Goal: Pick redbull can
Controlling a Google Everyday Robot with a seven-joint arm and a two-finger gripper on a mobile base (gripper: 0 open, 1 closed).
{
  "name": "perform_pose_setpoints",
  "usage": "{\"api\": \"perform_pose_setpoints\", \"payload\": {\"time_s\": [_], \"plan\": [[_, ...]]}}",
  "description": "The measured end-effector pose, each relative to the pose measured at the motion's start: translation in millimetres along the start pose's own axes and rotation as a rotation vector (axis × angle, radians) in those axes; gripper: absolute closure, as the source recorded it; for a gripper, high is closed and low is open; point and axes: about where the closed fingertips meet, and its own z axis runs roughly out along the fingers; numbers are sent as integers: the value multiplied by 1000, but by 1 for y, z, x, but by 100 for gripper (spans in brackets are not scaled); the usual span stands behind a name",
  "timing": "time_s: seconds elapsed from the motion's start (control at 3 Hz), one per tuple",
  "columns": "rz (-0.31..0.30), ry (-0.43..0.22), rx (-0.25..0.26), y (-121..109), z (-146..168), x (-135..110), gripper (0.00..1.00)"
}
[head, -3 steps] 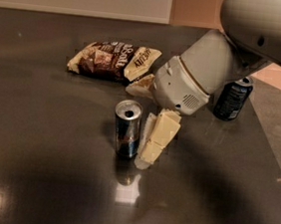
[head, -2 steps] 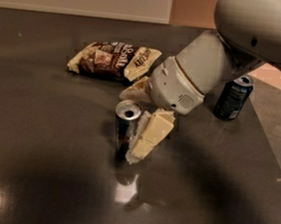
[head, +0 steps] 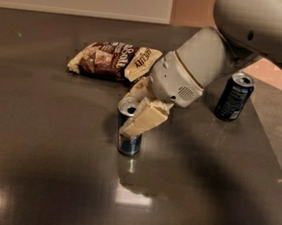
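Camera view, grasp stage of the pick. The redbull can (head: pixel 128 142) stands on the dark table (head: pixel 35 163), near the middle of the surface, in front of a snack bag (head: pixel 114 60) and well apart from a wider dark blue soda can (head: pixel 233 96) to the right of the picture. The gripper (head: pixel 137 111) reaches down from the upper right on the pale arm (head: pixel 196 65), and its cream-coloured end overlaps the upper half of the can. Whether it is spread around the can or already pressed against it cannot be told from this angle, since the front part hides the line of contact.

The can is upright: its long axis is vertical, the silver top with the opening faces up, and the base rests flat on the table.

To do this step well, the grip should probably sit square across the can's narrow body, at or above mid-height, centred so that closing does not push the can sideways. Pressure should be moderate, because the thin wall may dent. The lift should then follow the can's axis straight up, clear of the snack bag behind.
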Motion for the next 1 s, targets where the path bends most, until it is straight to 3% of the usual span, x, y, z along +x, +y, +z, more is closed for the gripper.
{"api": "perform_pose_setpoints", "payload": {"time_s": [0.33,0.67,1.0], "plan": [[19,-7,0,-14,-16,-2,87],[19,-6,10,-29,-38,-10,100],[9,6,21,-42,-60,-20,100]]}}
